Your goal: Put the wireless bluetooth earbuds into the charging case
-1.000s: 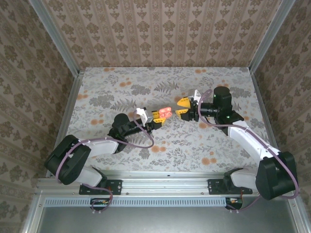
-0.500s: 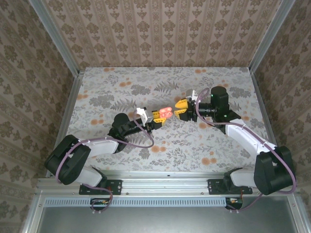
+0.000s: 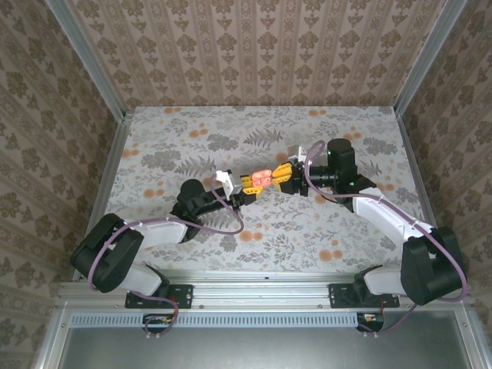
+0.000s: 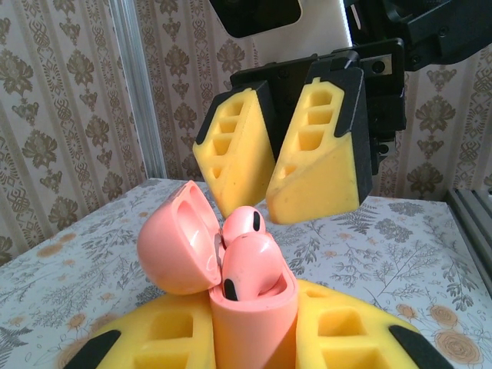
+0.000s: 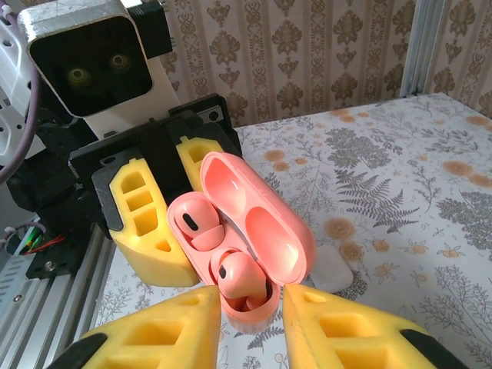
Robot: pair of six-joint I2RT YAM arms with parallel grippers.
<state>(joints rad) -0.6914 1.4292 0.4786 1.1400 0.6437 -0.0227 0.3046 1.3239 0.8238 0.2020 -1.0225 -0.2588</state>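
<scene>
Shifted left since a second ago, the right end effector (image 3: 286, 171) now shows a slim gap (gripping nothing), its tips just above the coral-pink earbuds (image 4: 247, 265) in the open charging case (image 5: 261, 223), which the left end effector (image 3: 252, 183) clamps mid-frame.

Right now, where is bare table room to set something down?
Free: table along the back wall, by the left wall, and between the arm bases. Crowded: centre, left end effector holding the pink case, right end effector beside it.
</scene>
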